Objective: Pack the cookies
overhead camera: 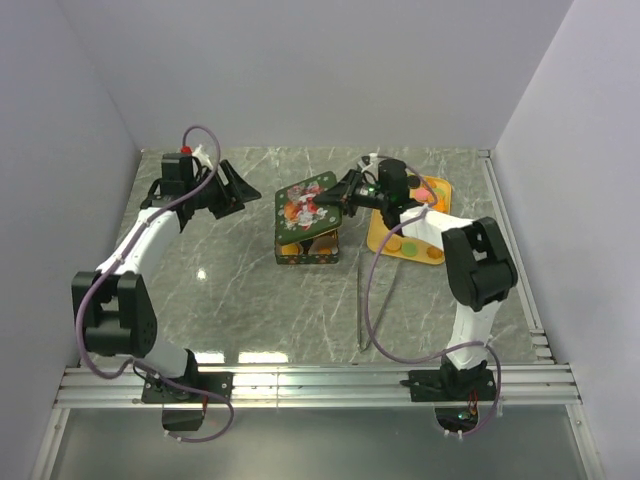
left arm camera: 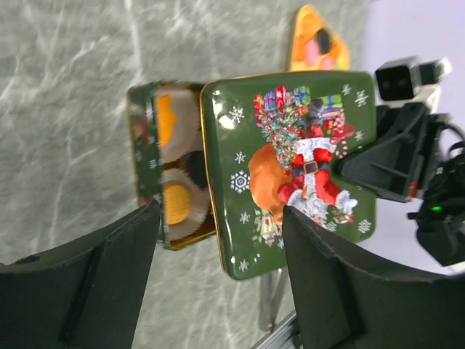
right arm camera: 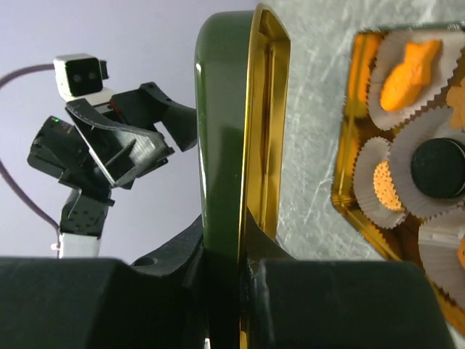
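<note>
Marble table (overhead camera: 250,305): right fingers (right arm camera: 349,305) clamp tin lid (overhead camera: 308,205) by its edge above tin (overhead camera: 306,252); left fingers (left arm camera: 87,291) wide, well apart.

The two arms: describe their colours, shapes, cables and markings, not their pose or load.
The left arm and right arm both have white tubular links between chunky black joint housings, with a mauve cable looping along each. The left hand and right hand are black with broad wedge-shaped fingers. A white camera box sits on each wrist; the left wrist also shows a red part.
</note>
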Controlling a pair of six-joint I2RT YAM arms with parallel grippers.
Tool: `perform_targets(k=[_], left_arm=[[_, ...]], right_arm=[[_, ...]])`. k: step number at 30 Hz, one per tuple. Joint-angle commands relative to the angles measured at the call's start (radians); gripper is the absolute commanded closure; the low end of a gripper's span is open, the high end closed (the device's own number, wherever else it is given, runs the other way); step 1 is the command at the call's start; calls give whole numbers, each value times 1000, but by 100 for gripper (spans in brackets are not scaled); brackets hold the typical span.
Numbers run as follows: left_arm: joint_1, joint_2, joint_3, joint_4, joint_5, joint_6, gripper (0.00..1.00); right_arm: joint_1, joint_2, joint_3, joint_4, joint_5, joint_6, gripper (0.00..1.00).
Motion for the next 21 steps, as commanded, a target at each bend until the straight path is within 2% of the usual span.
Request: perform_targets(k=[1,13,21], left_arm=[[-1,52,-26,50,35,80,27],[-3,263,-29,147,120,88,31],[-12,346,8,177,163,55,35]], right_arm=[[29,40,94,111,10,27,100],[63,167,150,153,44,87,100],[72,201,197,90,82,44,100]])
